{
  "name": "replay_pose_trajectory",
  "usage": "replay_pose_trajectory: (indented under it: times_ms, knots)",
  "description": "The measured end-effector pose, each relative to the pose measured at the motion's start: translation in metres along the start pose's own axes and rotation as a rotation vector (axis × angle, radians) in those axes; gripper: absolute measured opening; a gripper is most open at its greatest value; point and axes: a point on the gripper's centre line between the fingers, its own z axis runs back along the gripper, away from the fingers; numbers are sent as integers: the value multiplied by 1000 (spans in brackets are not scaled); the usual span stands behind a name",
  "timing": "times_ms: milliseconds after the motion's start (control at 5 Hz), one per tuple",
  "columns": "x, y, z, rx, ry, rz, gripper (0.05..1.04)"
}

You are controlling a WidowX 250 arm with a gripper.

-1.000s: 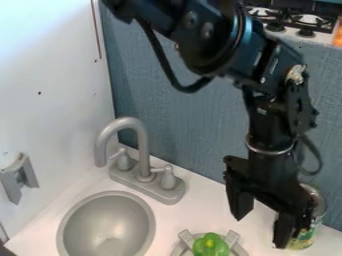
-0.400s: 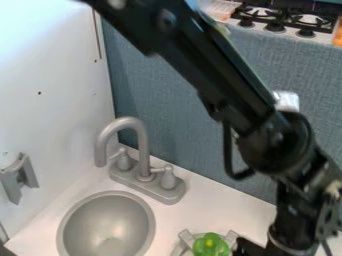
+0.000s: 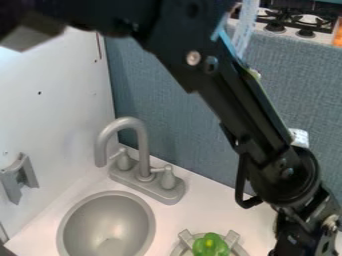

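Green and glossy, a toy pepper [image 3: 210,245] is sitting at the near edge of the scene, right of centre, as I am watching the rig from a distance. It is resting on a grey ring-shaped stand [image 3: 184,247] with raised tabs, which is standing on the white worktop [image 3: 207,200]. The black robot arm [image 3: 250,117] is slanting across the scene from far left to near right, and its lower end is hanging to the right of the pepper, apart from it. I am not able to tell whether the end effector is standing wide or narrow, or whether it is holding anything.

To the left, a round grey sink basin [image 3: 107,225] is lying sunk into the worktop. Just beyond it, a grey faucet [image 3: 142,150] is curving up and over toward the left, with a handle on each side of its spout. A white wall [image 3: 50,110] is rising along the left side and is carrying a grey bracket [image 3: 27,177]. A textured blue panel [image 3: 167,130] is standing behind the faucet and is running behind the arm toward the right. Past its top edge, at far right, a stove [image 3: 320,36] is showing its black grates and dark knobs, and an orange object [image 3: 338,35] is standing beside it at the edge of the view.
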Motion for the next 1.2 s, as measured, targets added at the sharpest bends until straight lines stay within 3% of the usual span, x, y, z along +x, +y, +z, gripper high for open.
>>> replay_pose_trajectory:
  times_ms: [400,800,1000,1200]
  knots:
    - [0,4,-10,9,-3,9,1000]
    - [6,5,-28,18,42,3,1000]
    - [10,3,-37,-8,38,-10,962]
    - [15,8,-40,-23,23,4,693]
